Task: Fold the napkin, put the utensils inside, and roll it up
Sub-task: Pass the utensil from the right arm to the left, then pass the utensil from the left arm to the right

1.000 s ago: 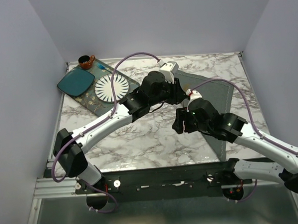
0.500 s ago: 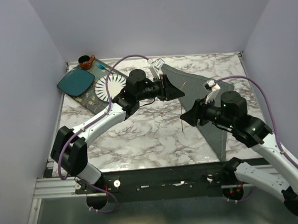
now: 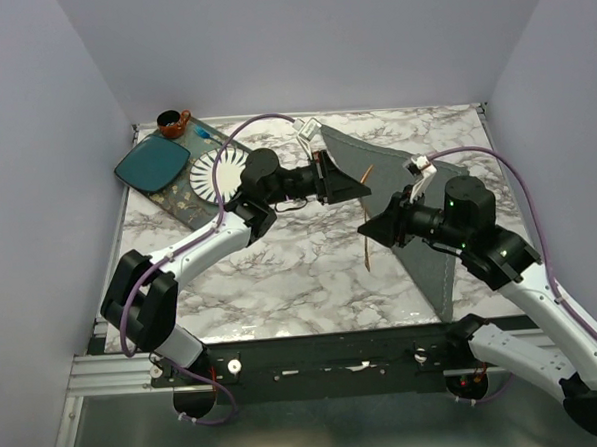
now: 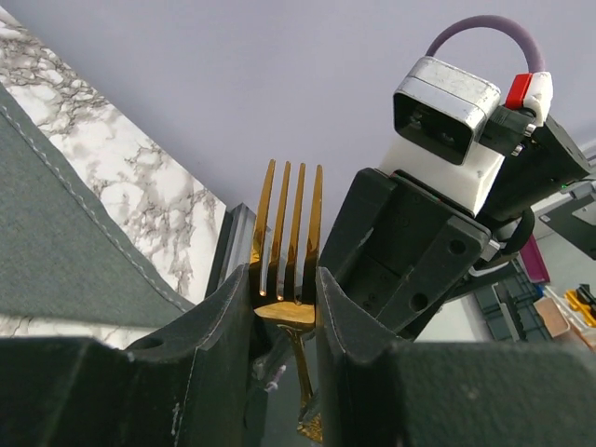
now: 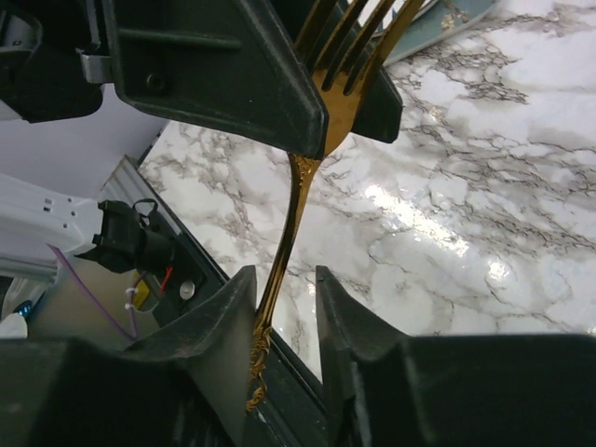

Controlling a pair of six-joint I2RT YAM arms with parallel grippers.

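- The left gripper is clamped on the neck of a gold fork and holds it above the table.
- The right gripper has its jaws apart around the fork's handle.
- The dark grey napkin lies on the table's right side, under the right arm.

napkin dark grey | fork gold | table white-grey marble | square plate teal | cables purple
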